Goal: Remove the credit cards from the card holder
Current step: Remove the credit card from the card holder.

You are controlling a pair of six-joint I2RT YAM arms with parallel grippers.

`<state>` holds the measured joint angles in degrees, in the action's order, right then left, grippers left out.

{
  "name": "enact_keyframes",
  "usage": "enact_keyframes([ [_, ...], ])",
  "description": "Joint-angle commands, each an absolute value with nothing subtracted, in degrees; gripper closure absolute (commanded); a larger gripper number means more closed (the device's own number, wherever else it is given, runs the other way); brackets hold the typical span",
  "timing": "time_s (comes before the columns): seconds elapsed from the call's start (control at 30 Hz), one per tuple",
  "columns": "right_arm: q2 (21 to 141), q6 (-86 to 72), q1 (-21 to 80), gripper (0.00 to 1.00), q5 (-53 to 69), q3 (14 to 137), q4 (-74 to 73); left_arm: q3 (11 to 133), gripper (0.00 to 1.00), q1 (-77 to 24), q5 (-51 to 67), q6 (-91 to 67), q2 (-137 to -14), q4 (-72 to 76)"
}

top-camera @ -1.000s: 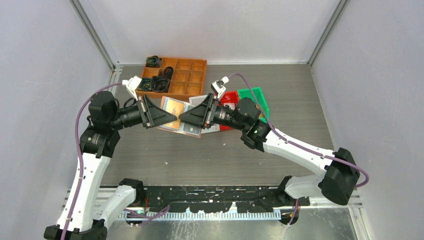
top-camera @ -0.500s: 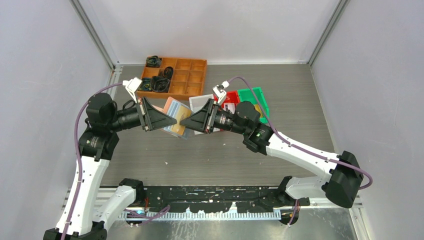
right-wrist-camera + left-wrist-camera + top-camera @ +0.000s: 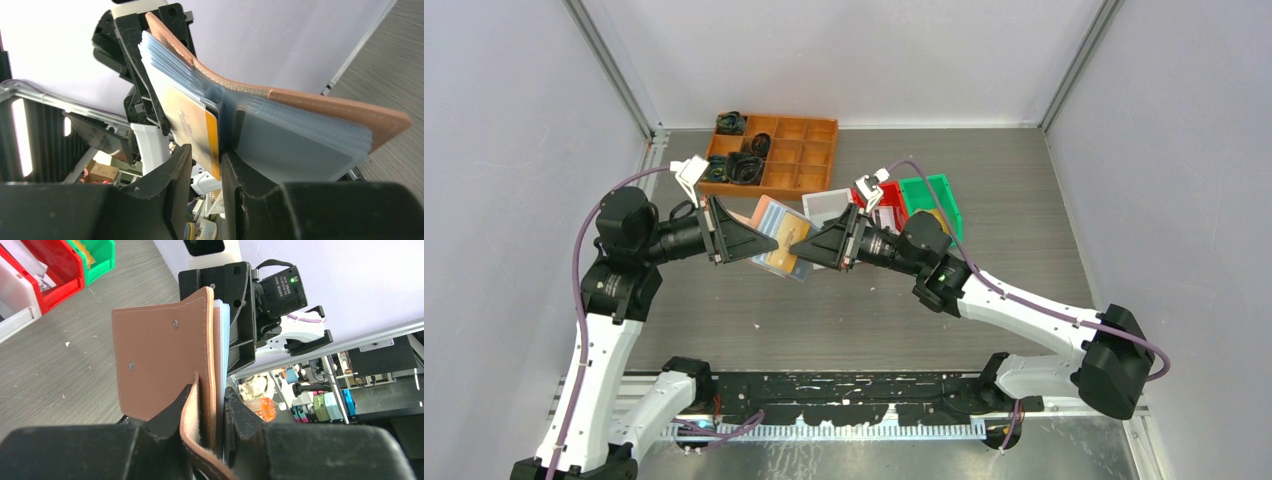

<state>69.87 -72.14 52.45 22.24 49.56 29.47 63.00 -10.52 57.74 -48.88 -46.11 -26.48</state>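
Observation:
The salmon-pink card holder [image 3: 774, 232] hangs open in the air between both grippers. My left gripper [image 3: 771, 241] is shut on its leather cover [image 3: 160, 360], with the snap tab curling over one finger [image 3: 185, 415]. In the right wrist view the clear bluish sleeves [image 3: 290, 145] fan out under the leather cover [image 3: 320, 102]. A credit card with an orange edge [image 3: 192, 125] sticks out of a sleeve. My right gripper [image 3: 206, 151] has its jaws around that card's lower edge. The card lies against one finger [image 3: 235, 175], and a gap shows to the other. Other cards are hidden in the sleeves.
An orange compartment tray [image 3: 809, 150] with black items stands at the back. A white bin [image 3: 829, 205], a red bin [image 3: 886, 195] and a green bin [image 3: 929, 200] sit just behind the right gripper. The enclosure walls rise on both sides.
The card holder, already in the air a second ago, is still held up between the grippers. The right gripper has shifted slightly right and toward the near edge.

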Motion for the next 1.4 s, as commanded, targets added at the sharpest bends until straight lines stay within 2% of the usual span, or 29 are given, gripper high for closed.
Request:
enact_keyframes([
  [0.0, 69.0, -75.3, 52.7, 0.67, 20.8, 44.8, 42.0, 67.1, 1.00, -12.0, 65.3, -51.5, -45.0, -21.3],
  [0.17, 69.0, -78.2, 52.7, 0.71, 21.9, 42.9, 50.0, 67.1, 1.00, -11.9, 65.1, -51.5, -45.1, -21.4],
  [0.3, 69.0, -79.7, 52.7, 0.79, 22.0, 41.5, 53.7, 67.3, 0.98, -11.7, 65.0, -51.4, -45.1, -21.9],
  [0.43, 68.9, -80.4, 52.7, 0.91, 21.6, 40.4, 55.6, 67.4, 0.64, -11.7, 65.3, -50.9, -45.1, -22.5],
  [0.53, 68.8, -79.7, 52.8, 0.96, 21.9, 41.5, 53.5, 67.0, 0.58, -11.6, 65.5, -49.9, -44.9, -22.8],
  [0.6, 68.7, -78.3, 52.9, 0.99, 21.9, 43.1, 50.3, 66.5, 0.58, -11.6, 65.3, -49.0, -44.8, -23.2],
  [0.73, 68.4, -74.0, 54.2, 0.99, 21.9, 46.5, 42.3, 65.4, 0.60, -11.6, 65.2, -46.4, -44.4, -24.6],
  [0.87, 68.8, -69.4, 55.7, 0.99, 21.5, 49.2, 35.7, 65.5, 0.68, -11.6, 64.7, -42.9, -44.6, -27.1],
  [1.0, 68.8, -68.8, 56.2, 0.99, 21.1, 49.0, 35.3, 65.6, 0.79, -11.6, 64.2, -42.6, -44.9, -27.3],
  [1.37, 62.5, -67.2, 56.2, 0.99, 17.7, 41.1, 39.6, 66.1, 0.92, -11.6, 65.5, -48.8, -45.3, -22.0],
])
